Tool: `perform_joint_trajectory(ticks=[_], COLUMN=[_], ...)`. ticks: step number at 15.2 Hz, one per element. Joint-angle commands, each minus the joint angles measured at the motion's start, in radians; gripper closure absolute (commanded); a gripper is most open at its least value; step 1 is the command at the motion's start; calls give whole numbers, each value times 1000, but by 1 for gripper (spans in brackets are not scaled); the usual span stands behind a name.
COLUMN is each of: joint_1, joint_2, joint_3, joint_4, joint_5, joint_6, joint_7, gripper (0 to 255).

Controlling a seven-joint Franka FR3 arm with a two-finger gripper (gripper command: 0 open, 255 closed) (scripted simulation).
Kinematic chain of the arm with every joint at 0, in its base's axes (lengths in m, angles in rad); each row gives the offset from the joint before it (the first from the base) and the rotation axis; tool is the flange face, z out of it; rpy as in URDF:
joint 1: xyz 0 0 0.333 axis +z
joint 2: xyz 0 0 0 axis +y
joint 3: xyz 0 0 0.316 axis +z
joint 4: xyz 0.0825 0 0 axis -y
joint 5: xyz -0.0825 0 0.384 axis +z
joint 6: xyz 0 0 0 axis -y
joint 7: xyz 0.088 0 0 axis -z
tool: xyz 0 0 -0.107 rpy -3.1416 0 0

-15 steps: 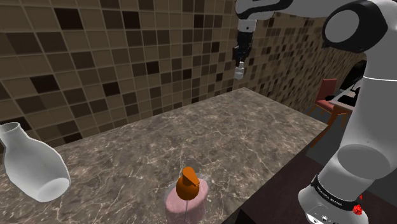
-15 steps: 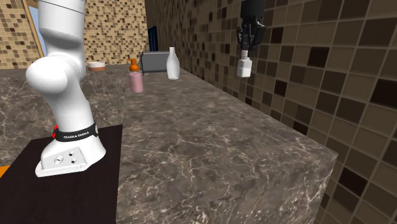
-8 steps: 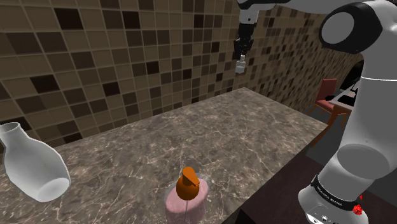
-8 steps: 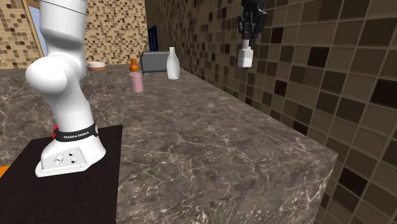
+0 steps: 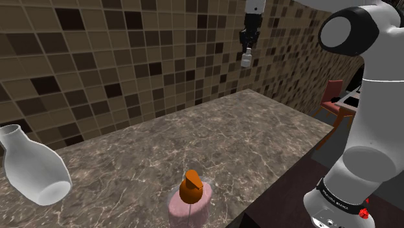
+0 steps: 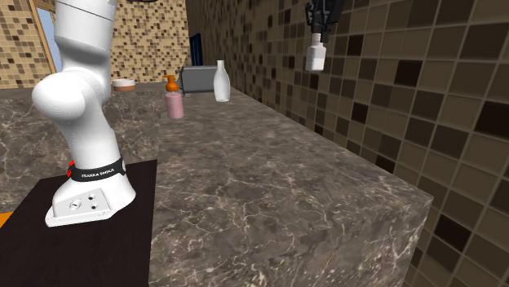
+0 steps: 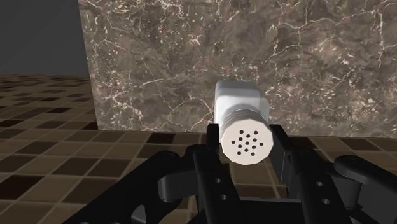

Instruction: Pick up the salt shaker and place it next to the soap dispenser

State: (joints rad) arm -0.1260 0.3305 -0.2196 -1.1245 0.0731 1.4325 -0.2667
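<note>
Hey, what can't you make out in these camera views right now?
Soap dispenser: base cut off by the shoulder view's bottom edge.
White vase: rim cut off by the shoulder view's left edge.
Gripper: upper part cut off by the second exterior view's top edge.
Grey box beside the vase, second exterior view: too small to identify.

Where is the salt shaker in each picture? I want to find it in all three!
Shoulder view: the salt shaker hangs near the top, right of the middle, held by the claw, in front of the tiled wall.
Second exterior view: top right, high above the counter.
Wrist view: clasped in the claw, its holed cap facing the camera.
Shared landmark: the brown veined counter beneath it.
</note>
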Motion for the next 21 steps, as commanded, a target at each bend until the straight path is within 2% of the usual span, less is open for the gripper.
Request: perform_joint_trajectory(ticks=[1, 2, 6, 11, 21], joint_1=[-7, -9, 65, 130, 223], joint_2=[22, 30, -150, -323, -577], joint_3=[-1, -1, 19, 63, 185], joint_4=[63, 86, -170, -390, -673], joint_5=[5, 7, -34, -67, -74], joint_6=[-41, -56, 24, 75, 106], joint_7=[-2, -2, 71, 173, 388], gripper=[255, 255, 255, 255, 255])
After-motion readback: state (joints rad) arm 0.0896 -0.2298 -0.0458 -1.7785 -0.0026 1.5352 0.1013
